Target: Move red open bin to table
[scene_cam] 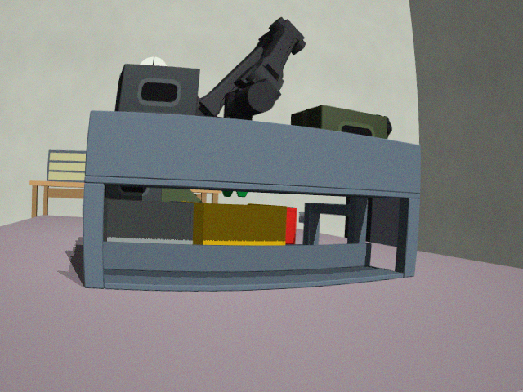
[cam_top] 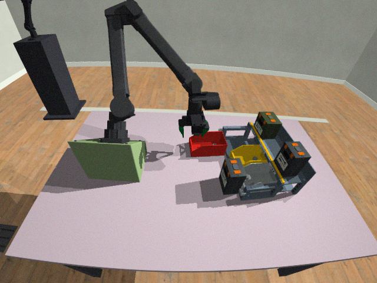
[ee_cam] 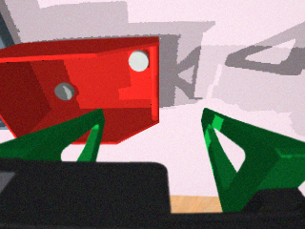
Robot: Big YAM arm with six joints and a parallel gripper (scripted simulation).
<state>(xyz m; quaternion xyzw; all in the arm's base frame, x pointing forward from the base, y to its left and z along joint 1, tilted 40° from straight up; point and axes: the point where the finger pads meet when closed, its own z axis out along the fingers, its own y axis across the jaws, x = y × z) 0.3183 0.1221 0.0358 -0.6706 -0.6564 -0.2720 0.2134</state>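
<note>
The red bin (cam_top: 210,151) (scene_cam: 291,225) (ee_cam: 100,86) stands upright just in front of the shelf (cam_top: 261,193) (scene_cam: 253,152), its far end close to the shelf's front. It looks set on the table (cam_top: 182,237); whether that end touches the shelf is unclear. In it lie a grey round part (ee_cam: 64,91) and a white round part (ee_cam: 138,61). My gripper (cam_top: 193,135) (scene_cam: 234,193) (ee_cam: 152,114) is open and empty, above the bin's near end. In the wrist view one green finger overlaps the bin's side and the other is beyond its end.
A yellow bin (cam_top: 251,153) (scene_cam: 240,223) and a grey bin (cam_top: 261,173) (scene_cam: 147,219) sit in the shelf. Dark boxes (cam_top: 232,179) (cam_top: 292,161) and a green box (cam_top: 269,126) stand at its front corner and on top. A light green block (cam_top: 109,161) stands by the arm's base.
</note>
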